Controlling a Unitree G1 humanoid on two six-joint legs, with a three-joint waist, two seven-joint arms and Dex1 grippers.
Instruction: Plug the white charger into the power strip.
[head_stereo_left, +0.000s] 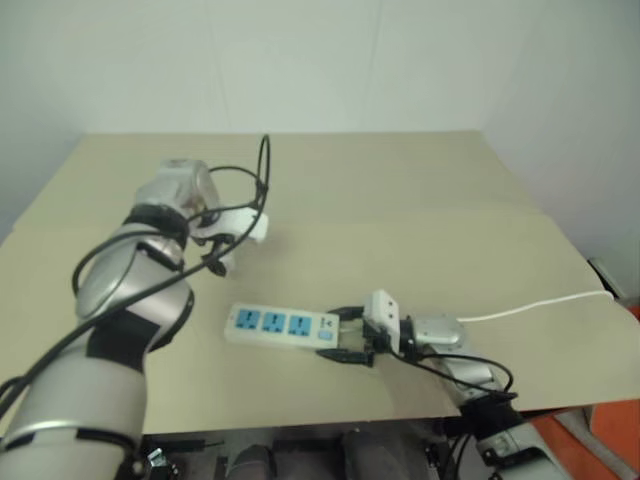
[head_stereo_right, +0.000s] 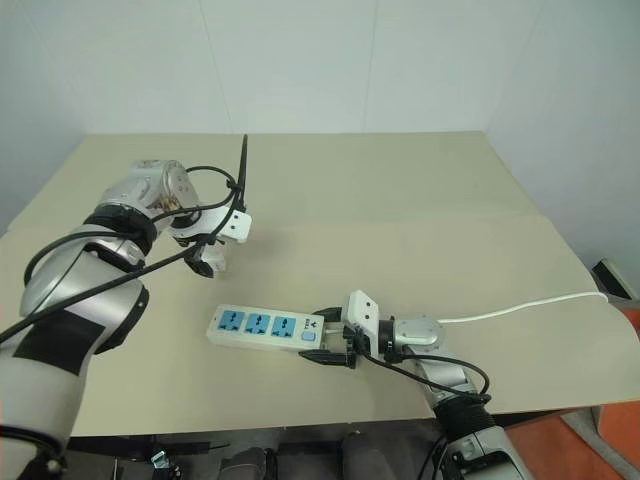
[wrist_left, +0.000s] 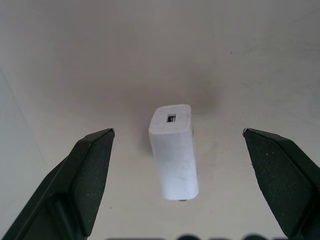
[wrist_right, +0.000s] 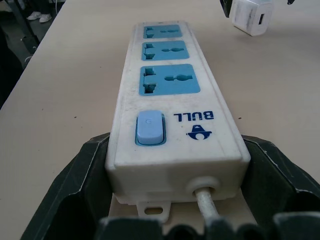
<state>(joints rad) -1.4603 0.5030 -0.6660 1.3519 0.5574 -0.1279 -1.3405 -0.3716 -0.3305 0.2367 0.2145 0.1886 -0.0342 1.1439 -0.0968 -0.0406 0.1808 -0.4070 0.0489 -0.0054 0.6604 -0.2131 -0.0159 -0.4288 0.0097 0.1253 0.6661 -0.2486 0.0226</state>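
Left wrist view: white charger (wrist_left: 173, 150) small, boxy, slot at end.

- A tan table (head_stereo_left: 420, 190) takes up most of the scene, its top matte, with a faint seam across the middle.
- A pale wall (head_stereo_right: 330, 60) rises behind the table's far edge.
- An orange patch of floor (head_stereo_left: 600, 440) shows past the table's near right corner.

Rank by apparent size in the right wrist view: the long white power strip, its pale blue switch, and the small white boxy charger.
1. Long white power strip, by far.
2. Small white boxy charger, though it lies farther off.
3. Pale blue switch.
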